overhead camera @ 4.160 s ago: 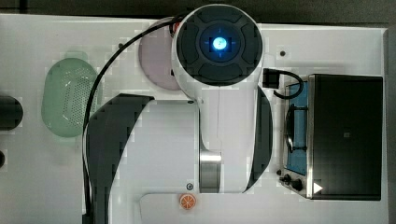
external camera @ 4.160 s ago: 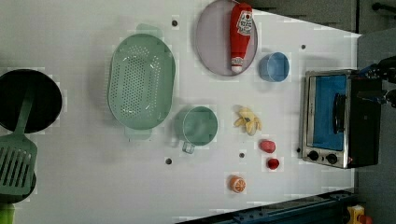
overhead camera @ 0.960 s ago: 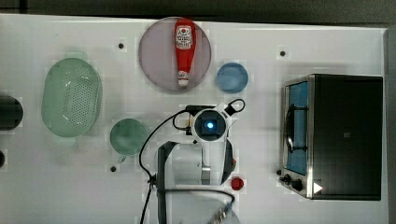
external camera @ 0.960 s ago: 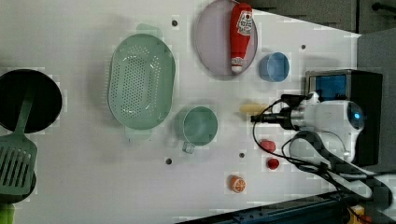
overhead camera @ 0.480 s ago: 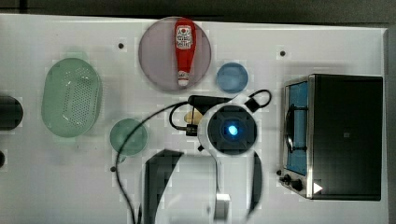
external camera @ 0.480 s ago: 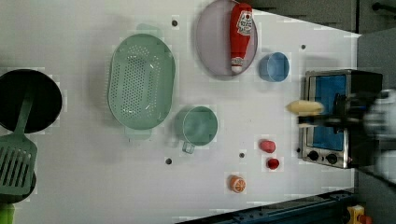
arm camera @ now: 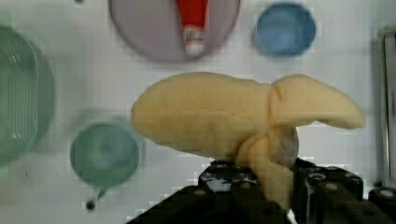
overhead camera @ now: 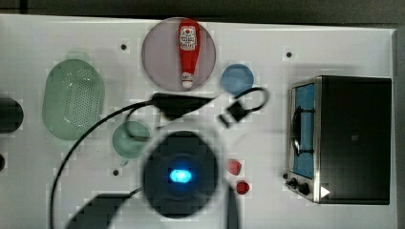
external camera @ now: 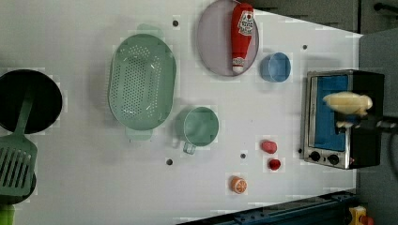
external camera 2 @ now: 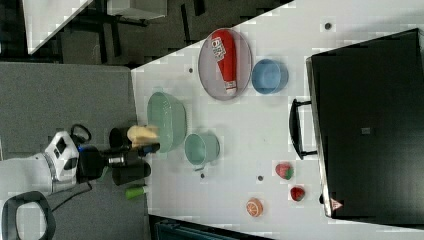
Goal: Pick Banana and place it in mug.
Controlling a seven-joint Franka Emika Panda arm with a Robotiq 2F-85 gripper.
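Wrist view has the banana [arm camera: 224, 121] front and center, pale yellow and soft-looking, pinched at its peeled end between the black fingers of the gripper [arm camera: 261, 179]. So the jaws are clamped on it, not spread. It's up in the air, well off the table, not in the mug [arm camera: 104, 154], which sits below it with nothing inside.

From the right view you can see the banana [external camera 2: 142, 133] at the tip of the gripper [external camera 2: 145, 145], lined up with the pale-green perforated basket [external camera 2: 167, 121] and near the mug [external camera 2: 201, 148]. The left view puts the banana [external camera: 347, 102] in front of the toaster oven [external camera: 361, 154] at the left view's right side.

On the white table [overhead camera: 310, 33] in the top view: the mug [overhead camera: 130, 139] sits just beside the basket [overhead camera: 72, 98]. A red ketchup bottle [overhead camera: 188, 51] lies on a round greyish plate [overhead camera: 160, 55], with a blue cup [overhead camera: 237, 78] next to it. Two small red fruits [overhead camera: 238, 176] sit near the oven [overhead camera: 356, 138]. An orange slice [external camera: 239, 184] shows in the left view, plus a black pan [external camera: 44, 101] and green spatula [external camera: 16, 164] at the left view's left.
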